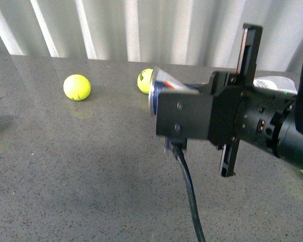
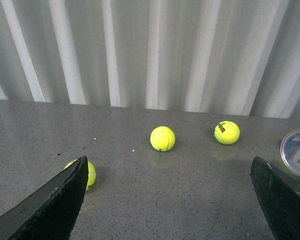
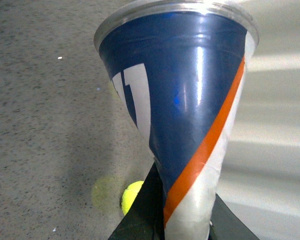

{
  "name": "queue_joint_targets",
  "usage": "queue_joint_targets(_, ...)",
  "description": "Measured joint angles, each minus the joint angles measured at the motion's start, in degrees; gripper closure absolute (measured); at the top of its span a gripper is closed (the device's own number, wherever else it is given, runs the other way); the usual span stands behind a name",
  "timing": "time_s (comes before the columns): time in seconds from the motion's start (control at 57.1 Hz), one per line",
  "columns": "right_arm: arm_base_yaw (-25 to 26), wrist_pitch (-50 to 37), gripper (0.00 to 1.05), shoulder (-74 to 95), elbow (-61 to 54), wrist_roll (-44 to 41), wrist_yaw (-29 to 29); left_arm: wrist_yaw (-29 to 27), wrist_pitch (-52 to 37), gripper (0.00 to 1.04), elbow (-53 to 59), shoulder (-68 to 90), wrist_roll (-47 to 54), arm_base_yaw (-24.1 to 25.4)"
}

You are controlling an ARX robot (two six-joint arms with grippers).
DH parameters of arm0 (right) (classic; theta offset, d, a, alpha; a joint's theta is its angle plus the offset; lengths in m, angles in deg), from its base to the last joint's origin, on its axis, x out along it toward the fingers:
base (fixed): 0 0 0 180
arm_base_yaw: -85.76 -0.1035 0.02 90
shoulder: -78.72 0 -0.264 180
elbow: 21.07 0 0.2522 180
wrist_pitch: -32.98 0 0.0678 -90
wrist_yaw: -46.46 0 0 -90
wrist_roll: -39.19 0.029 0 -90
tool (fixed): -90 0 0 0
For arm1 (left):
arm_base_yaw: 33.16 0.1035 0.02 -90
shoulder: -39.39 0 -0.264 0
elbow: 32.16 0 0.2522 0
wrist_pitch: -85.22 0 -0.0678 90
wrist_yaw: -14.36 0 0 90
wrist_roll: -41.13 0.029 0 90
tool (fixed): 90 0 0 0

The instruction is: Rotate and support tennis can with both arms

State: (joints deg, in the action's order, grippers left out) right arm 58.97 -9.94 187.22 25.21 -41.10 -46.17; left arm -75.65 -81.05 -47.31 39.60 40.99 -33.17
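- I see my right gripper (image 3: 182, 217) clamped on the tennis can (image 3: 190, 100), held horizontal.
- My left gripper (image 2: 170, 200) is spread wide; 3 tennis balls (image 2: 162, 138) lie beyond.

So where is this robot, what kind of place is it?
Probably a robot test room: a grey speckled table, a plain white pleated curtain behind it, and loose tennis balls around a black robot arm holding a tennis can.

I see tennis can (image 3: 190, 90) navy, orange diagonal stripe, white lettering; balls (image 2: 162, 138) yellow-green; table (image 1: 81, 171) speckled grey; backdrop (image 2: 190, 50) white-striped.
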Motion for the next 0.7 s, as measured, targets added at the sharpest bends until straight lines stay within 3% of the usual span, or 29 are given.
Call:
queue_joint_targets(0.28,-3.2,-1.1,0.98,8.0,2.3,-1.4,-1.7,0.0,0.0,0.07,0.0,0.0,0.0,0.0)
queue_joint_targets(0.7,-6.1,10.6,0.98,16.6,18.8,10.3,-0.5,0.0,0.0,0.07,0.0,0.0,0.0,0.0)
